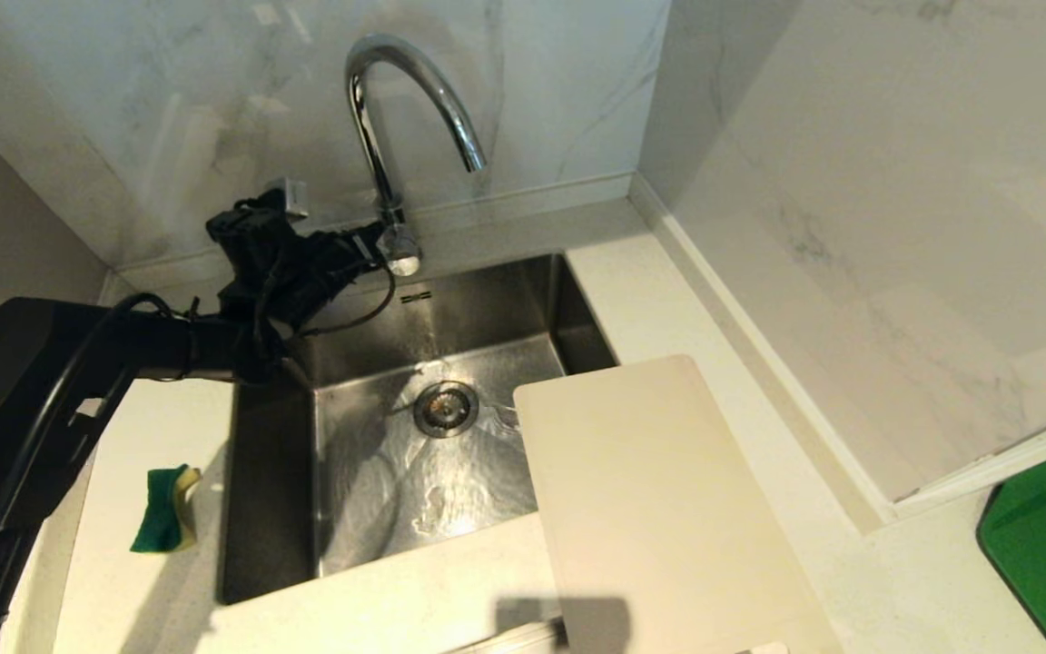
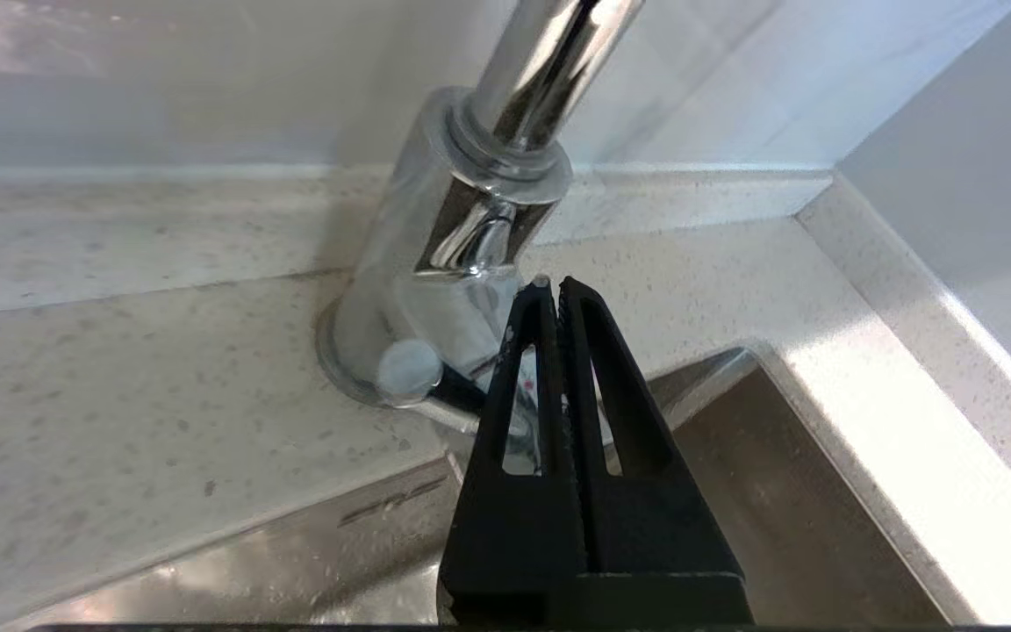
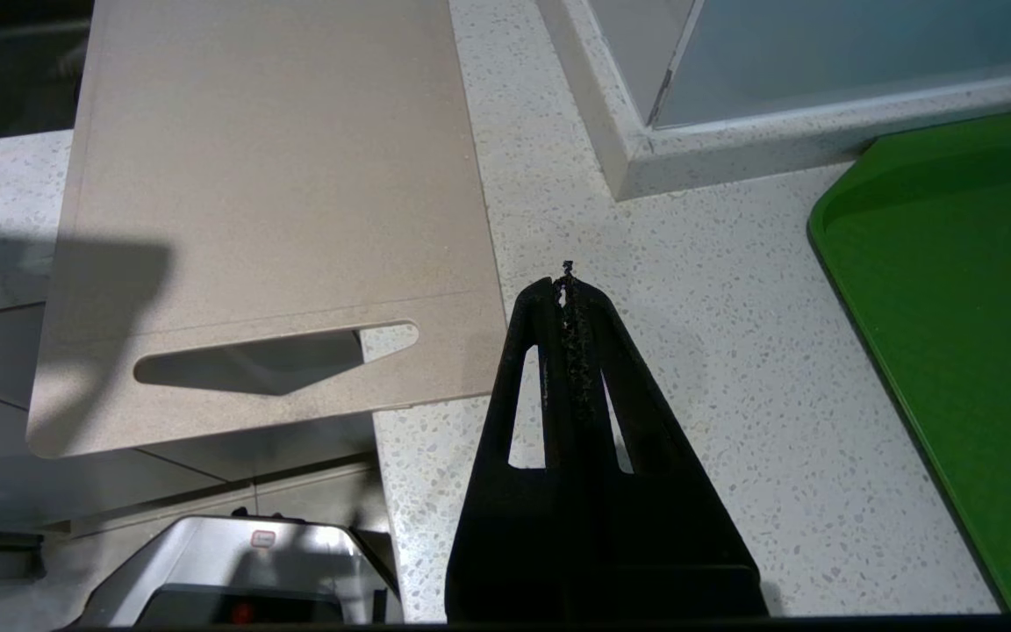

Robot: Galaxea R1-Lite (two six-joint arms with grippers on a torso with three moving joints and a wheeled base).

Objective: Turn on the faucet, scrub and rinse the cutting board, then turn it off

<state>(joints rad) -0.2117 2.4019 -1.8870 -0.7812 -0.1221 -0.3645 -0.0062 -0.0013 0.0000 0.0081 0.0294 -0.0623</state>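
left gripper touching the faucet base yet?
Cannot tell. In the left wrist view the shut left gripper overlaps the faucet base beside its lever, with no plain gap or contact; the head view is too cluttered there.

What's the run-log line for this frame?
left gripper: shut, at faucet base | right gripper: shut, parked | cutting board: over sink edge

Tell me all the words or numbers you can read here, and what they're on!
None can be read.
The sink wall has a small dark mark under the faucet: too small to read.
The grey machine below the counter has a small red label: too blurred to read.
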